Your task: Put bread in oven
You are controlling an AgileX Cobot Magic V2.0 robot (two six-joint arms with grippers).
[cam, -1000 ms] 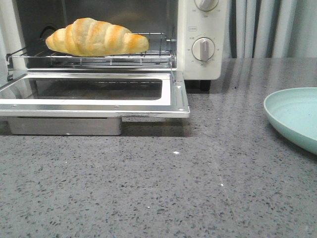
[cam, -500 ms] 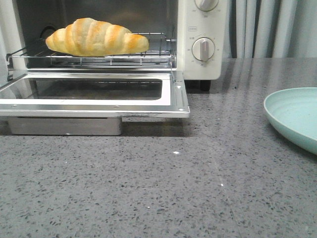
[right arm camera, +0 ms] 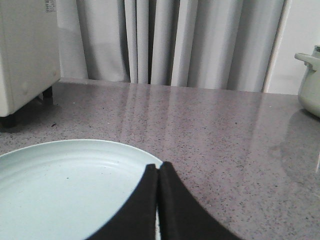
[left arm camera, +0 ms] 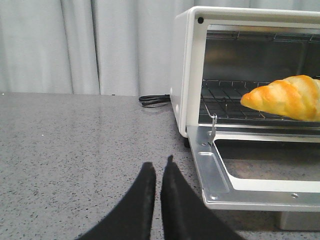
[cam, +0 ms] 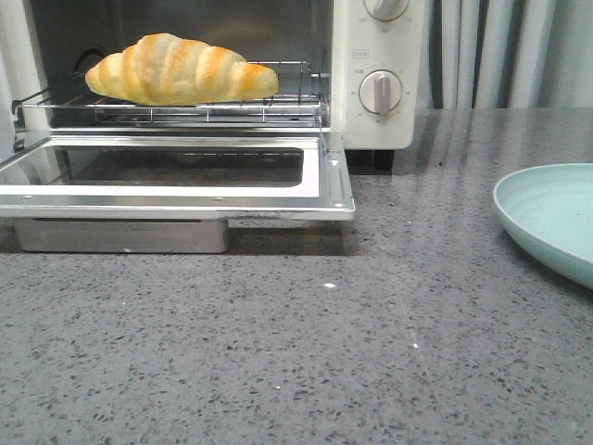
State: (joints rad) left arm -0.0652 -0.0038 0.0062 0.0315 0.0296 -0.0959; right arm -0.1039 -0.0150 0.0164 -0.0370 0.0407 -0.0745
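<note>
Backdrop: grey speckled stone tabletop (cam: 371, 352) under everything we see, with pale pleated curtains (right arm camera: 200, 42) hanging behind it.
Left fingers: we see the left fingers (left arm camera: 156, 175) drawn together with only a thin slit between their tips, nothing held, low over the tabletop.
Right fingers: the right fingers (right arm camera: 157, 172) are pressed together tip to tip, empty, poised at the right-hand rim of the plate (right arm camera: 65, 190).
Bread: we find the bread (cam: 181, 69) lying lengthwise on the wire rack (cam: 185, 107) inside the oven (cam: 371, 111); from the left fingers it sits ahead and off to one side, well apart from them.
Oven: door (cam: 176, 176) dropped flat and open just beside the left fingers, its near corner close to their tips; two round knobs (cam: 380, 91) on the cream panel.
Cord: a dark cable (left arm camera: 155, 100) lies on the tabletop beyond the left fingers, beside the oven's outer wall.
Plate: pale mint, bare, directly beneath and to the left of the right fingers.
Pot: we catch a pale lidded vessel (right arm camera: 311, 82) far beyond the right fingers, cut by the frame edge.
</note>
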